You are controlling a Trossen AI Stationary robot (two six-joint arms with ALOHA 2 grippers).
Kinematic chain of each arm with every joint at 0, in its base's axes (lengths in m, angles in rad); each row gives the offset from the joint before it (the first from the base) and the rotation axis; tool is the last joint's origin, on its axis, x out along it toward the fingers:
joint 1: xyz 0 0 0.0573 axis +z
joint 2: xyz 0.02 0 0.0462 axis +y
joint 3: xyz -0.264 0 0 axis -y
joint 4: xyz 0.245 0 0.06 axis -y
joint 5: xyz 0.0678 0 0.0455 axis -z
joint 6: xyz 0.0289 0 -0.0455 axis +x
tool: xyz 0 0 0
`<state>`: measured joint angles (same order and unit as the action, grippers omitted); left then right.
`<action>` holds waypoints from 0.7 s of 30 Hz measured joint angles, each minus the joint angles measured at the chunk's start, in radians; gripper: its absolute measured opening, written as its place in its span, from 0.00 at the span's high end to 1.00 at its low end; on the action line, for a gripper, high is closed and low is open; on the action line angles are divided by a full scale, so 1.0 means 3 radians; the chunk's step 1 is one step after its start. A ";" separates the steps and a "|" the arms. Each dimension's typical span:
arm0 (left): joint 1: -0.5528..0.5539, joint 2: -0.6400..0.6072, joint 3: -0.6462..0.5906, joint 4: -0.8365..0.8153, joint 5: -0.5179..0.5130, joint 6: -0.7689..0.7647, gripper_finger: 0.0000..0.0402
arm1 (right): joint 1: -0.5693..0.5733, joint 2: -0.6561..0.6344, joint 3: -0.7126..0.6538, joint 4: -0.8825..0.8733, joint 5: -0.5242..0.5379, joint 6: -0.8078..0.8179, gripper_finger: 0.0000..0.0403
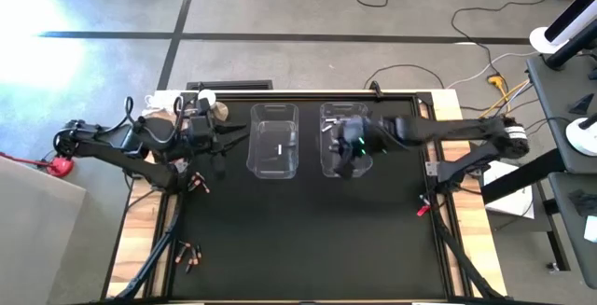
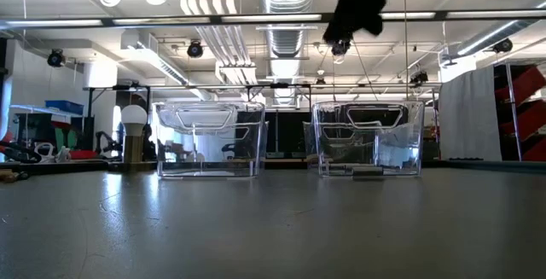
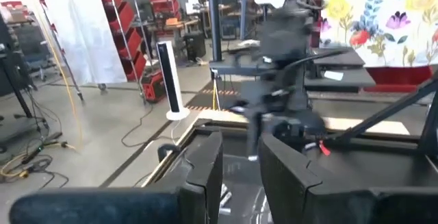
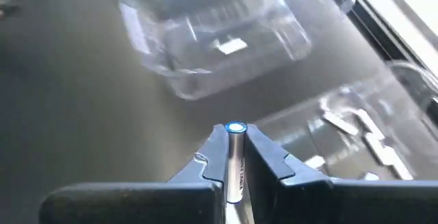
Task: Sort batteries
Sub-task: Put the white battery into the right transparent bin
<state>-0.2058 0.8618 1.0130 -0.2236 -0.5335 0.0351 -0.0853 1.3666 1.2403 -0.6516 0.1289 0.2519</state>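
Observation:
Two clear plastic bins stand side by side at mid-table, the left bin (image 1: 272,140) and the right bin (image 1: 340,137). My right gripper (image 1: 353,151) hangs over the right bin (image 2: 368,138), shut on a silver battery (image 4: 235,157). Several silver batteries (image 4: 369,142) lie in the right bin. The left bin (image 4: 219,42) holds a small white piece (image 4: 231,45). Copper-reddish batteries lie on the mat at the left (image 1: 196,182) and near left (image 1: 187,254). My left gripper (image 1: 216,142) is open and empty, left of the left bin. My right gripper pinches the silver battery between its two fingers (image 4: 263,157). The battery lies along the fingers, and its round end (image 4: 235,128) shows at their tips. It is lifted clear, above the bins.
A small red bit (image 1: 423,210) lies by the mat's right edge. A white round thing (image 1: 207,100) stands at the far left corner. Bare black mat (image 1: 308,240) stretches in front of the bins.

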 joint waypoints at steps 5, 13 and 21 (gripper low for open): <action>-0.0003 -0.0114 0.0019 -0.0435 0.0003 -0.0363 0.81 | -0.0671 0.0377 -0.0015 -0.0217 -0.0097 -0.0135 0.95; -0.0003 -0.0304 0.0022 -0.1045 -0.0015 -0.0994 0.81 | -0.1190 0.0949 -0.0003 -0.0329 -0.0286 0.0147 0.95; -0.0003 -0.0283 0.0020 -0.1030 -0.0019 -0.1024 0.81 | -0.1169 0.1362 0.0019 -0.0330 -0.0286 0.0775 0.95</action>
<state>-0.2066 0.7770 1.0191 -0.5326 -0.5393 -0.2722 -0.4360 1.7753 1.2461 -0.7506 0.0432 0.4845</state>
